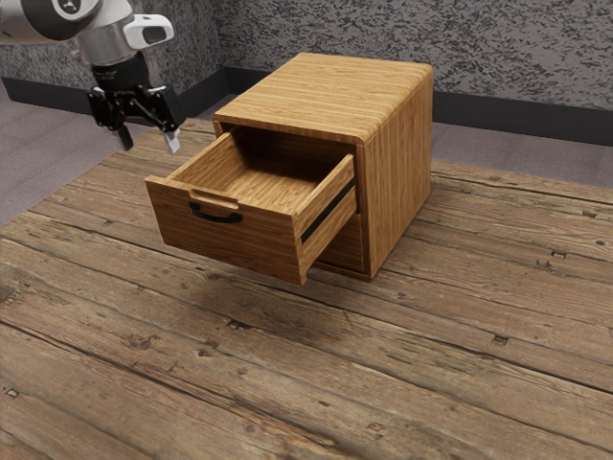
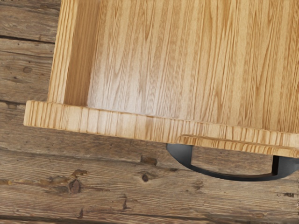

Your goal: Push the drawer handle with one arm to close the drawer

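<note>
Held the tool (image 1: 148, 142) spread wide and gripping nothing, short of contact. Saw the handle (image 1: 218, 218) at four-thirty from there in the exterior view, on the front of the pulled-out drawer (image 1: 263, 246). Judged this the approach — needed next to lower in front of the handle, then push toward one-thirty, into the cabinet (image 1: 407, 172). Noted a worktop (image 1: 316, 374) of worn planks — and, at twelve, a speckled grey wall (image 1: 517, 48) above dark skirting (image 1: 517, 132).

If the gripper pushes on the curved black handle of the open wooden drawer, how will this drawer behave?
The wooden drawer looks stiff, with thick boards, so it should hardly bend. The dark strip along its side suggests a rail, so it will probably slide straight. Being empty, it is likely fairly light to push.
</note>
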Available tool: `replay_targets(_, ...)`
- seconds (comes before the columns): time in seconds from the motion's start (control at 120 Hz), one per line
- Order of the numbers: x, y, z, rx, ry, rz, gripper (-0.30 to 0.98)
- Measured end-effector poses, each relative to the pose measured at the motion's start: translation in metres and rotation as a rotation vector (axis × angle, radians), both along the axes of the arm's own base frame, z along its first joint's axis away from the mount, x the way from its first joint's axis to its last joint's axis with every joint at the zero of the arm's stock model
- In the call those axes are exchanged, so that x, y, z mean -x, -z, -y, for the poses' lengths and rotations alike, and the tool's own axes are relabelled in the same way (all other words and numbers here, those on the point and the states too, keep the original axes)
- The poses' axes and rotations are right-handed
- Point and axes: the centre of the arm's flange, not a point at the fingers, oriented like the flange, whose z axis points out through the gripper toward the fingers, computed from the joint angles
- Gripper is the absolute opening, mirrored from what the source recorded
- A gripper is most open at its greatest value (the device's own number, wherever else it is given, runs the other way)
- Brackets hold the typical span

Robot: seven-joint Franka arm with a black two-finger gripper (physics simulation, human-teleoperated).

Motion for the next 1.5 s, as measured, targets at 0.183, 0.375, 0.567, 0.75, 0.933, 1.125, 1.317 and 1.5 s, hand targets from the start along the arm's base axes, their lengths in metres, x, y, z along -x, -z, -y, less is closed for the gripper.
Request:
replay_targets(0.183,0.081,-0.031,0.035,0.007,0.056,0.049,0.69)
replay_targets(0.375,0.172,0.012,0.097,-0.034,0.135,-0.011,0.53)
replay_targets(0.567,0.155,0.054,0.112,-0.035,0.114,-0.082,0.17)
replay_targets(0.75,0.138,0.071,0.123,-0.045,0.097,-0.089,-0.01)
replay_targets(0.933,0.112,0.077,0.125,-0.051,0.075,-0.075,-0.06)
replay_targets(1.125,0.086,0.081,0.122,-0.052,0.053,-0.054,-0.06)
replay_targets(1.317,0.052,0.09,0.112,-0.054,0.027,-0.049,-0.06)
replay_targets(1.5,0.025,0.103,0.095,-0.076,-0.002,-0.048,-0.06)
